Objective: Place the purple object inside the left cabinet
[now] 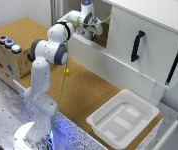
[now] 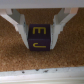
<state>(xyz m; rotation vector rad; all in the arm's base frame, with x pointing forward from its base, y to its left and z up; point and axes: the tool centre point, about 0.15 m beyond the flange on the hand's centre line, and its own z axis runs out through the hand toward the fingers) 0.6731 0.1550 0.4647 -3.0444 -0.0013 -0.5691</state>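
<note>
In the wrist view the purple object (image 2: 40,39), a small dark purple cube with yellow markings, is held above the brown cork floor (image 2: 42,62) of the left cabinet. My gripper (image 2: 40,32) straddles it, and both fingers (image 2: 21,25) press against its sides. The exterior view has my gripper (image 1: 91,27) reached into the left cabinet (image 1: 89,52), above its low white front panel. The cube itself is hidden in that view.
A white door with a black handle (image 1: 136,45) stands to the exterior view's right of the gripper. A small yellow piece (image 1: 66,72) lies on the cork tabletop. A white bin (image 1: 121,117) sits at the front right, and a box with buttons (image 1: 9,45) at the left.
</note>
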